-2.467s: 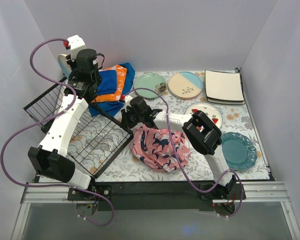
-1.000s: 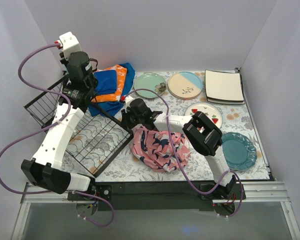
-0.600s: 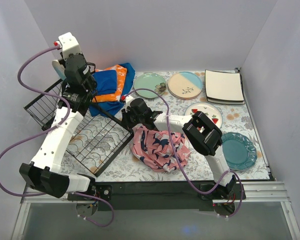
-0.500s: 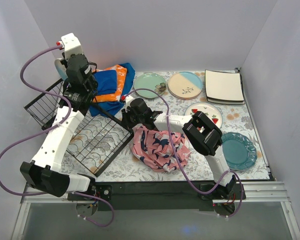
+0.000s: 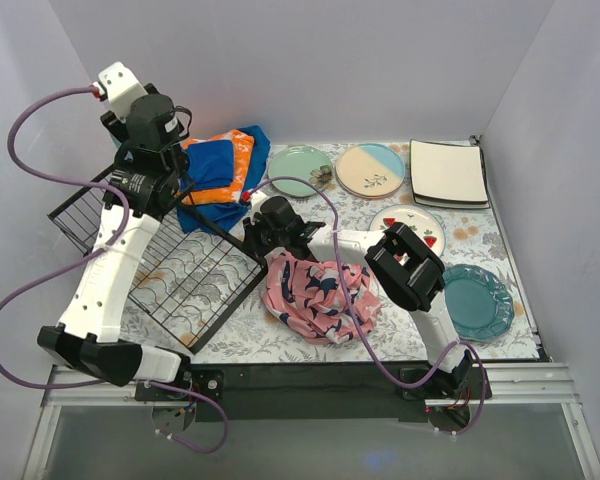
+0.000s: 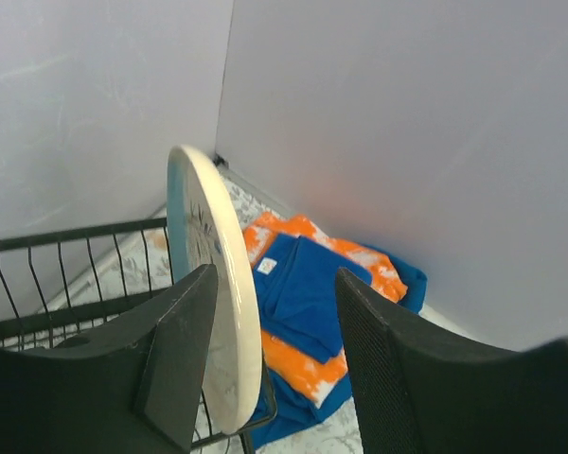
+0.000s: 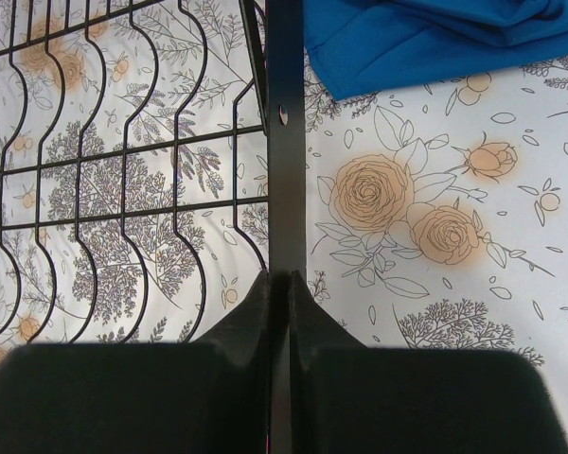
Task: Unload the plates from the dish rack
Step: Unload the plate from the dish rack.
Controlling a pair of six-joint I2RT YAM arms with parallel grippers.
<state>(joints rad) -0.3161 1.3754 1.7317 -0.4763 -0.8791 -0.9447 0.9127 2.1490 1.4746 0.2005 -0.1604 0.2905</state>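
Left wrist view: left gripper point(image 6: 275, 284) apart, short of an upright plate point(image 6: 216, 303) in the dish rack point(image 6: 76, 235). Right gripper point(image 7: 279, 281) clamps its rim.

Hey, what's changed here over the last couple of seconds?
The left arm swung farther left, over the far corner of the dish rack; the left tool is now short of the upright plate, fingers apart. Whether it gripped in between isn't visible. Unchanged: right tool clamped on the rack rim, five unloaded plates, pink cloth, folded cloths.
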